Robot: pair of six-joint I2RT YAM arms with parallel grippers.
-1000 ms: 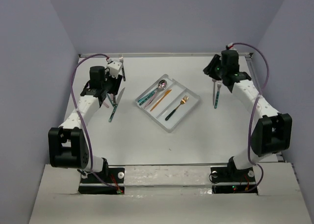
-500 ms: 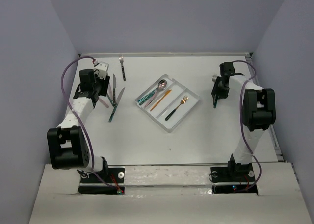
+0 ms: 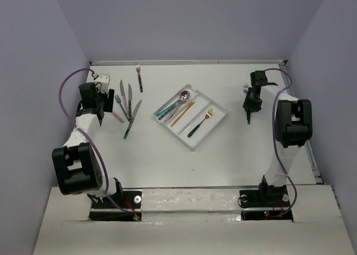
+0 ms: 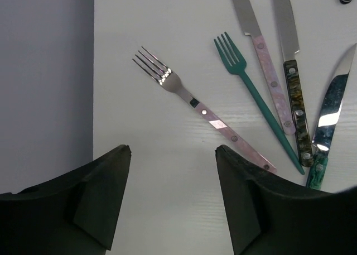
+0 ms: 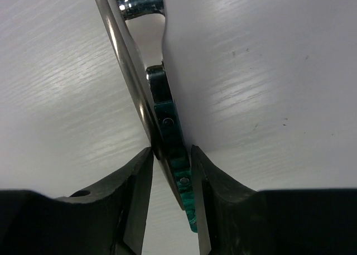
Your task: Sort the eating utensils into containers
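Note:
The clear three-compartment tray (image 3: 218, 120) lies mid-table. It holds teal-handled pieces, a spoon (image 3: 183, 97), an orange knife (image 3: 184, 113) and a gold fork with a black handle (image 3: 201, 123). My left gripper (image 3: 93, 101) (image 4: 172, 149) is open and empty, just short of a pink-handled fork (image 4: 215, 121). Beside that fork lie a teal fork (image 4: 254, 90), a pink-handled knife (image 4: 262, 57), a dark-handled knife (image 4: 294, 87) and a teal-handled knife (image 4: 329, 118). My right gripper (image 3: 249, 107) (image 5: 170, 160) is part open around a teal-handled utensil (image 5: 170, 129) and a silver utensil (image 5: 125, 59) lying together on the table.
A black-handled fork (image 3: 139, 78) lies near the back edge. The left wall (image 4: 44, 82) is close beside my left gripper. The right wall and the table's right edge are near my right arm.
My left arm has swung left towards the wall, uncovering the utensils on the left. My right arm has folded down and its gripper has come onto the two utensils at the right.

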